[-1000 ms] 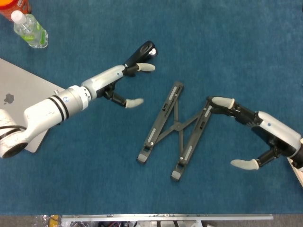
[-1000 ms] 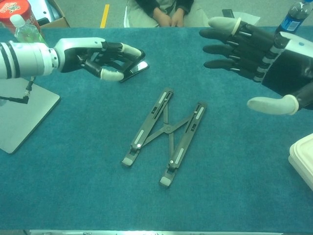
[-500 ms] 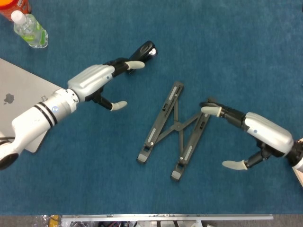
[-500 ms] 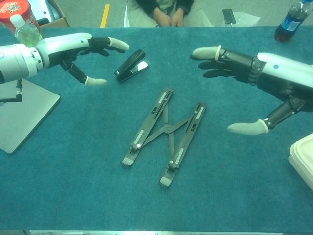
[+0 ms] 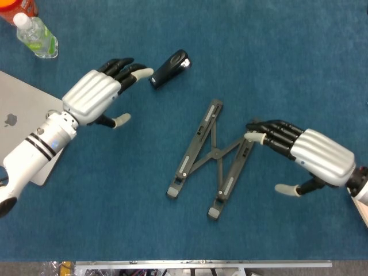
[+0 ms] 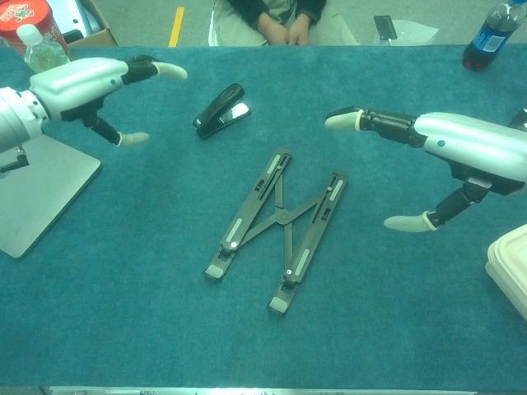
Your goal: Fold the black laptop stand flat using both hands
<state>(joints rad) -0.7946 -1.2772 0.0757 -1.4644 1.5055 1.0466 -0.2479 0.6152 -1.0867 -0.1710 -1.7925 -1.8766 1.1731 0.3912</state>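
The black laptop stand point(image 5: 211, 158) point(image 6: 278, 224) lies on the blue cloth with its two long bars crossed by thin links, spread in a narrow X. My right hand point(image 5: 310, 152) point(image 6: 445, 148) hovers palm down just right of the stand's right bar, fingers apart and holding nothing; in the head view its fingertips point(image 5: 253, 137) reach the bar's top end, contact unclear. My left hand point(image 5: 98, 95) point(image 6: 95, 82) hovers far to the upper left, palm down, open and empty.
A black stapler point(image 5: 169, 69) point(image 6: 219, 109) lies between my left hand and the stand. A silver laptop point(image 5: 23, 115) point(image 6: 33, 193) sits at the left edge. Bottles point(image 5: 35, 35) stand at the far left, a dark bottle point(image 6: 486, 37) far right, a white box point(image 6: 510, 267) at the right edge.
Both hands have rolled palm down. My left hand drew back to the left, away from the stapler. My right hand lowered beside the stand's right bar. The stand has not moved.
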